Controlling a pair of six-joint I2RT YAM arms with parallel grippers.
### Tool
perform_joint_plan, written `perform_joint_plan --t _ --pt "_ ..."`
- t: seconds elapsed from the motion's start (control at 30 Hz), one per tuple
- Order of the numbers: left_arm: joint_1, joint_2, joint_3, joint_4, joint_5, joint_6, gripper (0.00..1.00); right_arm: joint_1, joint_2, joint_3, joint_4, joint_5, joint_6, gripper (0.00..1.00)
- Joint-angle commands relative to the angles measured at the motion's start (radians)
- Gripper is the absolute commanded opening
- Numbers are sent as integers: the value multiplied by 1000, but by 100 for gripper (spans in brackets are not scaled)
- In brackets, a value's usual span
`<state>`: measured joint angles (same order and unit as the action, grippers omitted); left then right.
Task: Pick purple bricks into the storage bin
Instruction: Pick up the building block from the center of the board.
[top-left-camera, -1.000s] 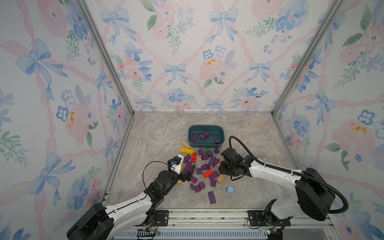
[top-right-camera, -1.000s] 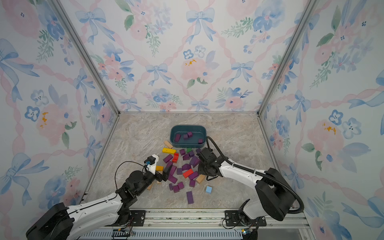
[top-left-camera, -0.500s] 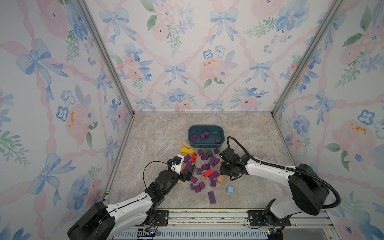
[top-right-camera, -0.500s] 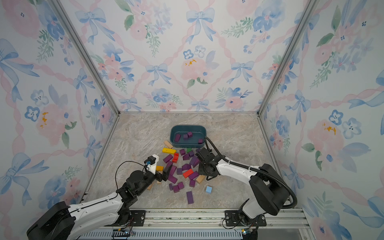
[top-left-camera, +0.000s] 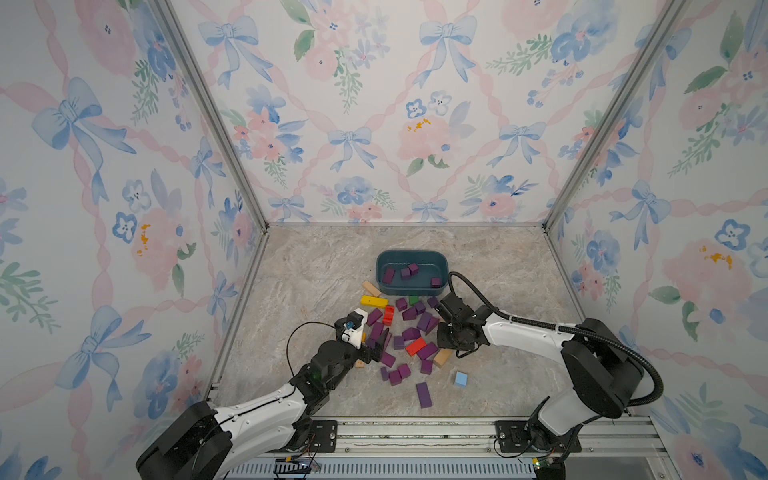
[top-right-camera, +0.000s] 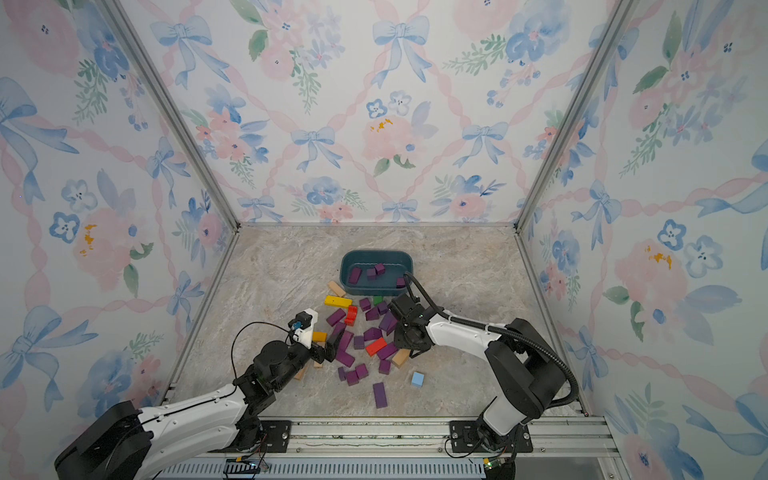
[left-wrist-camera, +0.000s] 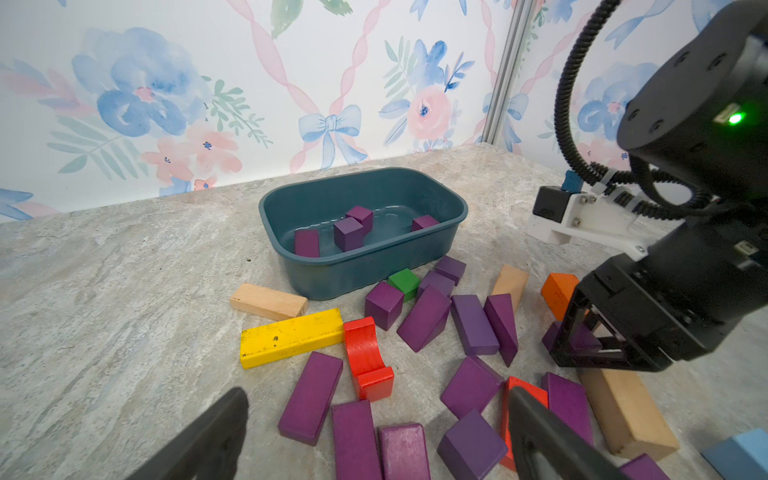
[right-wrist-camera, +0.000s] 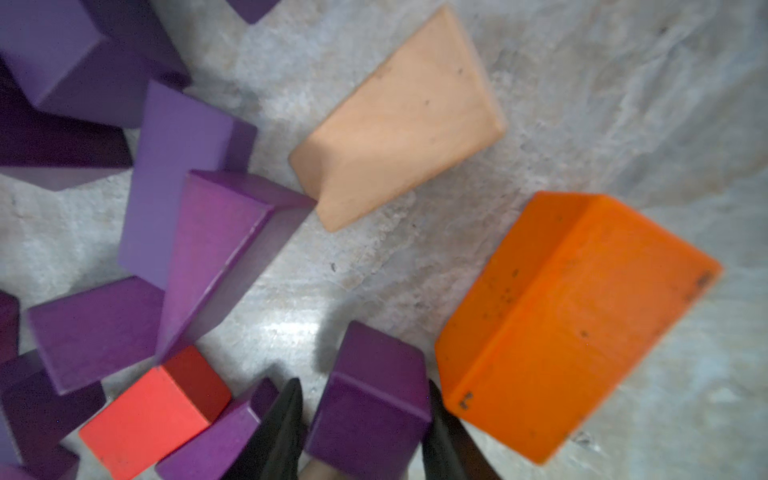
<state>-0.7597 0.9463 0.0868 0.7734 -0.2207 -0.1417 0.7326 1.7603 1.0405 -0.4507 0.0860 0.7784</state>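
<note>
Top views: storage bin sits toward the far side of the tabletop. Four purple bricks are inside, and the others are scattered just in front of it among other colours. Your left hand is at the pile's left edge and your right hand at its right edge.
Left wrist: left hand fingers are wide apart above loose purple bricks.
Right wrist: right hand is closing on a purple cube, with an orange block just beside it.
</note>
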Motion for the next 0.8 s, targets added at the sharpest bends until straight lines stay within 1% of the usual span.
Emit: perform_joint_plan --t 0.0,0.17,0.3,0.5,0.77 --pt "-6 1 -7 18 -13 -7 98 -2 42 50 -19 3 -25 42" --pt "-6 8 -4 19 -17 -7 98 10 50 81 -56 45 -47 36" --pt "-6 14 -3 18 -22 -7 98 11 50 91 -59 51 -56 31" --pt "-6 17 -2 18 -26 -4 98 10 55 100 -74 63 -67 30" --pt "-6 15 -2 18 -28 -5 98 7 3 154 -100 60 -97 30"
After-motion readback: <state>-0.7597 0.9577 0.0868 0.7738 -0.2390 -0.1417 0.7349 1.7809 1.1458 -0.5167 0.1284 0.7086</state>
